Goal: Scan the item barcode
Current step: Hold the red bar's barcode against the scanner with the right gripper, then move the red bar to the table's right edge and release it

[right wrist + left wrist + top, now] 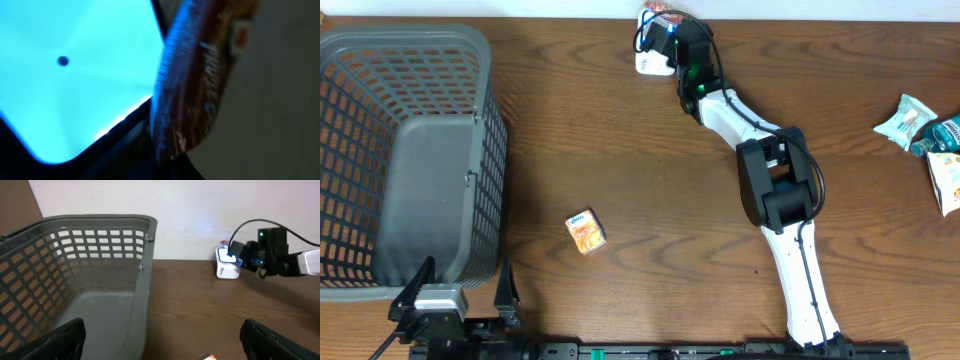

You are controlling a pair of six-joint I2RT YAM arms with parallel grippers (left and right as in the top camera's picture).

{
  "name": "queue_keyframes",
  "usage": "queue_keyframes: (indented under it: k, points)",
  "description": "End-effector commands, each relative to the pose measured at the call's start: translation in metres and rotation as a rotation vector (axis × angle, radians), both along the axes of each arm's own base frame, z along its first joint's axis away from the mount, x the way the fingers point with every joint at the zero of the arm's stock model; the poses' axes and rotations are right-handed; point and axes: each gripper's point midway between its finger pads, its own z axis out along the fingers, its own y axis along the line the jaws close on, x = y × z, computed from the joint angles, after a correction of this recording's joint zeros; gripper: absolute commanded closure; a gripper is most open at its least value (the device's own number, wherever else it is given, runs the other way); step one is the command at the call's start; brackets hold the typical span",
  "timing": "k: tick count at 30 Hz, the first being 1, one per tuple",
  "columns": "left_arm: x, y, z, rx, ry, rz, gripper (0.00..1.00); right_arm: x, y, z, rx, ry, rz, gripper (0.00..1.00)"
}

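Overhead, the right gripper is clenched on a brown crinkly snack packet just beside the white boxy scanner, left wrist cam shows the left gripper spread wide beside the grey plastic mesh basket, and right wrist cam has that packet next to the scanner's glowing cyan window.

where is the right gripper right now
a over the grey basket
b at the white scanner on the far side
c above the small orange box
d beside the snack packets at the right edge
b: the right gripper reaches out to the white scanner on the far side, holding a brown packet next to the glowing blue window.
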Motion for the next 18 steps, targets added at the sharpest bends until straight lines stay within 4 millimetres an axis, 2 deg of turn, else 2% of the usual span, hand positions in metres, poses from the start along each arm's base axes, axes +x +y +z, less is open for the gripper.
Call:
queue_keyframes:
  k: [1,6,10,12,14,15,16,18]
  points:
    - [-0.002,0.001,0.003,-0.005,-0.012,0.005,0.02,-0.004,-0.007,0.045,-0.017,-0.011,-0.021,0.99]
    - [-0.002,0.001,0.003,-0.005,-0.012,0.005,0.02,-0.022,-0.025,0.069,-0.029,0.091,-0.046,0.99]
    - [-0.002,0.001,0.003,-0.005,-0.012,0.005,0.02,-0.036,-0.057,0.095,0.034,0.145,-0.123,0.99]
    - [-0.002,0.001,0.003,-0.005,-0.012,0.005,0.02,-0.043,-0.081,0.105,0.078,0.172,-0.182,0.99]
    - [-0.002,0.001,0.003,-0.005,-0.012,0.005,0.02,-0.052,-0.116,0.11,0.133,0.21,-0.268,0.99]
    - [-0.002,0.001,0.003,-0.005,-0.012,0.005,0.02,-0.054,-0.127,0.11,0.153,0.223,-0.299,0.99]
    - [-0.002,0.001,0.003,-0.005,-0.012,0.005,0.02,-0.059,-0.15,0.107,0.19,0.245,-0.359,0.99]
    - [-0.002,0.001,0.003,-0.005,-0.012,0.005,0.02,-0.066,-0.182,0.098,0.239,0.284,-0.45,0.99]
